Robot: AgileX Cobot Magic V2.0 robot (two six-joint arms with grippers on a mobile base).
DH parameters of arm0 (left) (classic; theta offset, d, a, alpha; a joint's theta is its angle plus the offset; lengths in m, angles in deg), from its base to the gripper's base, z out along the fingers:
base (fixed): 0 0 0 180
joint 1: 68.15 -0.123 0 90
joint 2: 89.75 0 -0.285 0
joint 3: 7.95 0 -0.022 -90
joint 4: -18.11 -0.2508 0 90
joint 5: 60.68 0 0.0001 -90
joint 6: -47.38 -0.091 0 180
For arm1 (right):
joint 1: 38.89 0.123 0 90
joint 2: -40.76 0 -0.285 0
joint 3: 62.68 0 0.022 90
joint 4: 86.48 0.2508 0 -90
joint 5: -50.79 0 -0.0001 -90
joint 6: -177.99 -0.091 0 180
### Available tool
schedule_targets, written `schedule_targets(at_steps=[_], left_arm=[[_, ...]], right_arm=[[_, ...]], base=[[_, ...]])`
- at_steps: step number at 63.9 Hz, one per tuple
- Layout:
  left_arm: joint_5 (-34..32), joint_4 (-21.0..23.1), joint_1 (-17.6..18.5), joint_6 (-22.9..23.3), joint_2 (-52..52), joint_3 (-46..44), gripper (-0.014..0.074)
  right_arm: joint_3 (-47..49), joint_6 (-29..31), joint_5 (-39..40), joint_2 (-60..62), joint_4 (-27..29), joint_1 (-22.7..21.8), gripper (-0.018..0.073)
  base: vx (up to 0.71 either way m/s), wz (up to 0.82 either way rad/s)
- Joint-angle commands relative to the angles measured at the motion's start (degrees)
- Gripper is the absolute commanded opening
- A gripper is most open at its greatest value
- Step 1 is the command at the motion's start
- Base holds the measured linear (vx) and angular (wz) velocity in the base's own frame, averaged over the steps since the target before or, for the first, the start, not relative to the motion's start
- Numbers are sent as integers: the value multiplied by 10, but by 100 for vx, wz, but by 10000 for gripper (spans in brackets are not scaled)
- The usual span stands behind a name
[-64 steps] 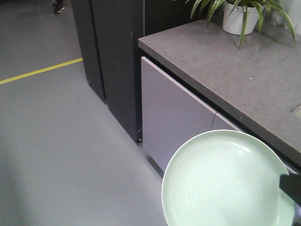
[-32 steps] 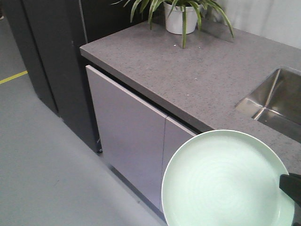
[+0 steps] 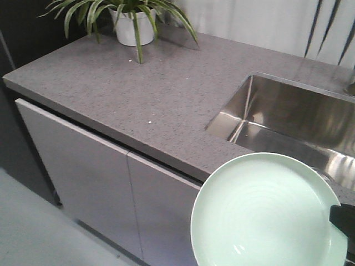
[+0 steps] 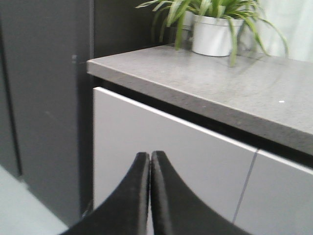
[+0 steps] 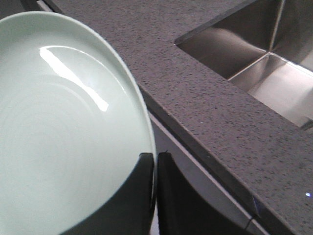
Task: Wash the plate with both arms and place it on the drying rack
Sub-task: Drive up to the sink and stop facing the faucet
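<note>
A long grey speckled counter [image 3: 138,105] holds a shiny steel sink [image 3: 288,119]. The round pale green plate [image 3: 260,216] hangs in front, rim pinched by the right gripper [image 5: 155,164]. The left gripper [image 4: 149,157] is closed, empty. Probably the carrying step; next, the plate goes over the sink

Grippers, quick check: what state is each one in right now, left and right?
The left gripper is closed, with nothing between its fingers.
The right gripper is closed on the rim of the plate.
</note>
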Motion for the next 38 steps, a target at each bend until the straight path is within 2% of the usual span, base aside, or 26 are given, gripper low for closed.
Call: schedule_targets(at_steps=[1, 38], left_arm=[[-40, 4, 2, 1, -8, -15, -6], [-40, 4, 2, 1, -8, -15, -6]], right_arm=[[15, 1, 36, -2, 12, -4, -4], [15, 1, 37, -2, 12, -4, -4]], base=[[10, -45], [9, -42]])
